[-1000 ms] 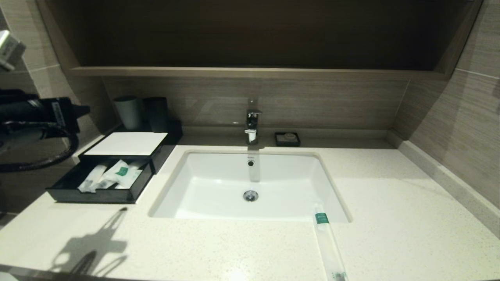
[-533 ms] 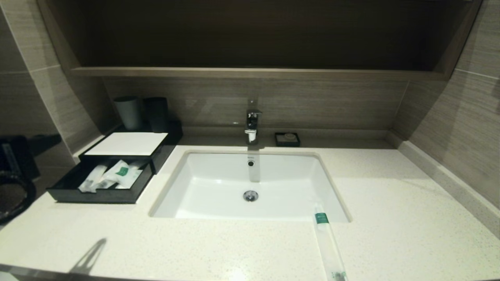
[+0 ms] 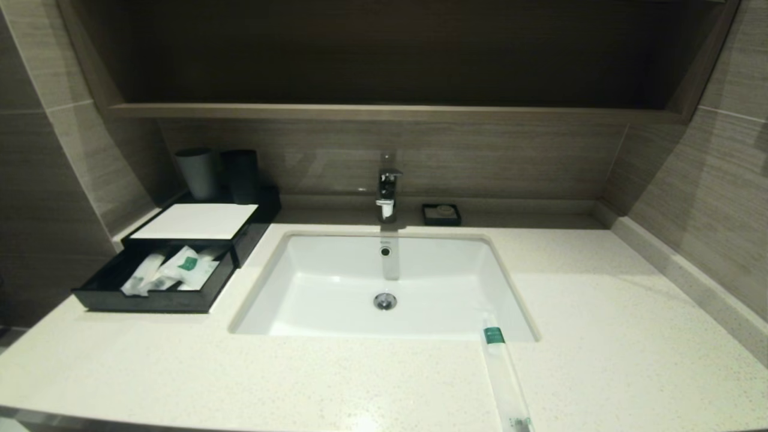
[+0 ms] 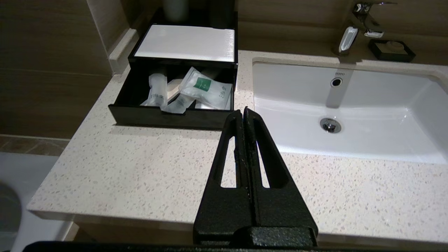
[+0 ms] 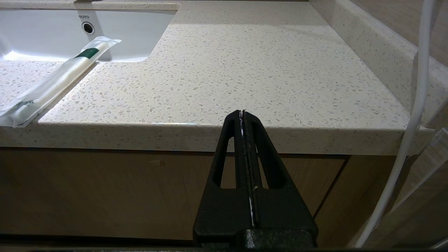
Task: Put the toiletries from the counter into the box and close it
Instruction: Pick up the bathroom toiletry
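One long sachet (image 3: 504, 378) lies on the counter (image 3: 600, 348), at the near right corner of the sink basin (image 3: 384, 282). Its long axis runs from the basin rim toward the counter's front edge, slanting slightly rightward as it nears. The end with the green label (image 3: 494, 335) points at the basin and just overhangs its rim; the other end reaches the front edge. In the right wrist view the same sachet (image 5: 56, 82) lies flat, label end over the basin.

The other sachets are in the open drawer (image 3: 157, 277) of the black box (image 3: 198, 237), at the counter's left rear. The drawer is pulled out toward the front, below the box's white top panel (image 3: 195, 221). Inside, the flat rectangular sachet (image 4: 206, 91) lies tilted with its green label up, leaning over the narrow ones. One narrow sachet (image 4: 156, 90) runs front to back near the drawer's left side; another (image 4: 180, 104) lies diagonally under the flat one.

Behind the box stand two dark cups (image 3: 219, 173). A chrome faucet (image 3: 387, 191) rises behind the basin, with a small black soap dish (image 3: 441, 213) just to its right.

The left gripper (image 4: 243, 112) hangs before the counter's front edge, fingers pressed together and empty, pointing between the drawer and the basin. The right gripper (image 5: 242, 113) is before the counter's front edge at the right, fingers likewise pressed together on nothing.
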